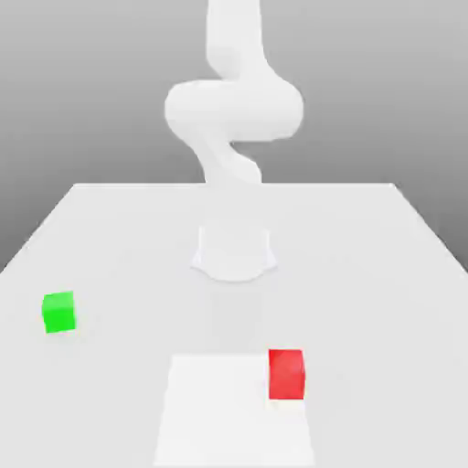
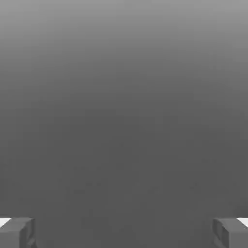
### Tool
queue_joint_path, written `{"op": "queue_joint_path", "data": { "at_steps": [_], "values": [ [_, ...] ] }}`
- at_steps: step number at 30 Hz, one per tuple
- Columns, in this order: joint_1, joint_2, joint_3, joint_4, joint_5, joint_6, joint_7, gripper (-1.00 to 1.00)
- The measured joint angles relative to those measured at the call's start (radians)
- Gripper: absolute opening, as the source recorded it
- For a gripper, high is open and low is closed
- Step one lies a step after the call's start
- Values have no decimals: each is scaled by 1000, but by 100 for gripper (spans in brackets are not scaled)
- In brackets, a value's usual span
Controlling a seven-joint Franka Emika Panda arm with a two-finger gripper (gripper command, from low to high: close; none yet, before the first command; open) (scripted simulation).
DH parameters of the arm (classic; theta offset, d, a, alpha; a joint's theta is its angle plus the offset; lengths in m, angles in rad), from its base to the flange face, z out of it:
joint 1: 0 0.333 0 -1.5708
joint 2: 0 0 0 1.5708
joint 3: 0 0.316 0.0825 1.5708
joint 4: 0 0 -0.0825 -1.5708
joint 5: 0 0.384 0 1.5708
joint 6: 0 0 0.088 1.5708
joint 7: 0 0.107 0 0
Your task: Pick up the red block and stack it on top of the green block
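Note:
The red block (image 1: pixel 286 374) rests on the white table (image 1: pixel 366 274) near its front edge, a little toward the exterior view's right. The green block (image 1: pixel 59 313) sits far off at the exterior view's left, well apart from the red one. In the hand view my gripper (image 2: pixel 124 233) is open: two grey fingertips (image 2: pixel 17 233) stand wide apart with only plain grey background between them. Nothing is held. Neither block appears in the hand view.
The white arm (image 1: pixel 233 105) rises from its round base (image 1: pixel 233 254) at the table's middle and curls upward out of the picture. A brighter white rectangular patch (image 1: pixel 219 411) lies at the front, touching the red block's left side.

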State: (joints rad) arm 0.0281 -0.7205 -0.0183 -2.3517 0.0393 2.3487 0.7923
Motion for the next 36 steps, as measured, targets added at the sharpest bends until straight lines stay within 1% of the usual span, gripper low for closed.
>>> {"op": "queue_joint_path", "data": {
  "at_steps": [7,12,15,19,22,27,28,34,36],
  "values": [
    [76,266,-8,-160,107,153,-12,0],
    [108,456,29,-276,135,268,16,0],
    [117,573,57,-350,105,344,69,0],
    [128,705,65,-432,-15,440,188,0],
    [130,787,58,-432,-53,508,217,0],
    [141,927,41,-415,-76,627,235,0],
    [143,952,39,-412,-76,648,236,-100],
    [143,964,39,-411,-80,659,240,-100],
    [140,937,41,-414,-80,636,239,-100]
  ]
}}
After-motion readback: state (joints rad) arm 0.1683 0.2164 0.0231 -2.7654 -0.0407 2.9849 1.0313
